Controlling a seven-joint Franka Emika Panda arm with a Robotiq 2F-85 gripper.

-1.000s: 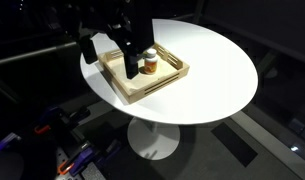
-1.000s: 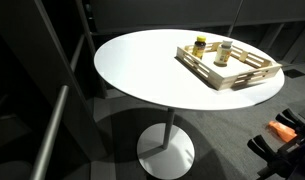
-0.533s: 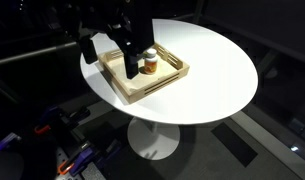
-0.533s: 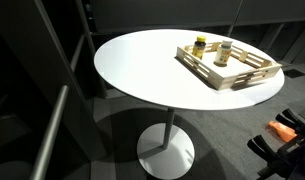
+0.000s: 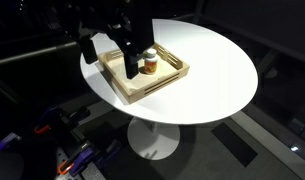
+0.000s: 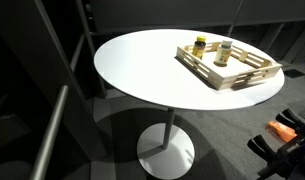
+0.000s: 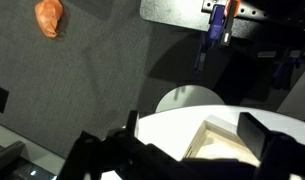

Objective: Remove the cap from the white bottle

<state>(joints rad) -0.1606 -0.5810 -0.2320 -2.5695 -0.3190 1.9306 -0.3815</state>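
The white bottle [image 5: 149, 64] with its orange label band stands upright in a wooden tray [image 5: 152, 87], and it also shows in an exterior view [image 6: 224, 54]. The white cap [image 5: 149, 51] sits on top of it [image 6: 225, 44]. My gripper [image 5: 129, 62] hangs above the tray's near-left part, apart from the bottle, and lies outside one exterior view. In the wrist view the gripper [image 7: 197, 128] is open and empty, with a tray corner [image 7: 207, 135] between its fingers; the bottle is not in that view.
A dark bottle with a yellow cap [image 6: 199, 46] stands in the tray [image 6: 242, 78] beside the white bottle. The tray rests on a round white pedestal table [image 5: 217, 70] [image 6: 142, 70]. An orange object [image 7: 49, 17] lies on the floor.
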